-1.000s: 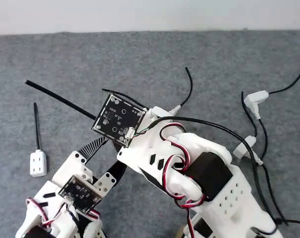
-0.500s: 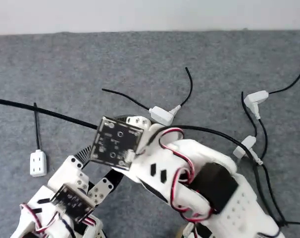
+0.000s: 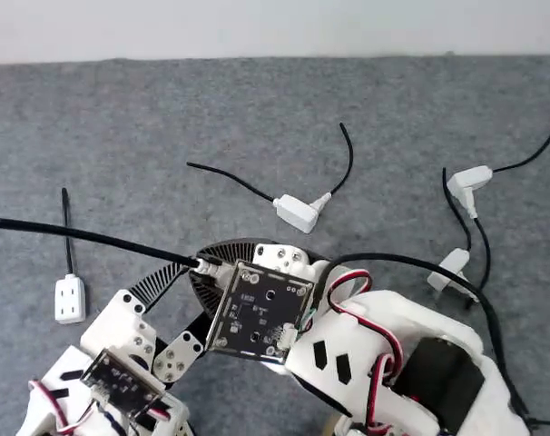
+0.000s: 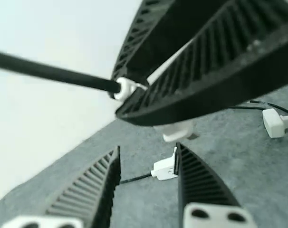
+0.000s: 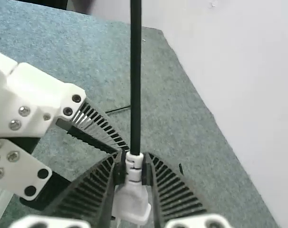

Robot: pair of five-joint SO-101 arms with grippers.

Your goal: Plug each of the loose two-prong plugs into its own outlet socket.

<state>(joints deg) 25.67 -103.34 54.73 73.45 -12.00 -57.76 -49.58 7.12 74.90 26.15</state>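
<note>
The right gripper point(image 5: 133, 164) is clamped on a white two-prong plug point(image 5: 131, 192), one finger pressed to each side of its body. This plug is held above the near-left part of the grey carpet point(image 3: 121, 118). Its long axis runs left to right, and its black cord point(image 3: 84, 238) leaves the left end and stretches away leftward and slightly far. The prongs are hidden.

The left gripper point(image 3: 186, 304) sits just near of it with its fingers spread apart, holding nothing.

The outlet socket point(image 3: 70, 300) lies flat at the far left, well apart from the held plug, its cord stub pointing far. A centre plug point(image 3: 296, 213) and two right-side plugs point(image 3: 468, 180) are already plugged into sockets of their own.
</note>
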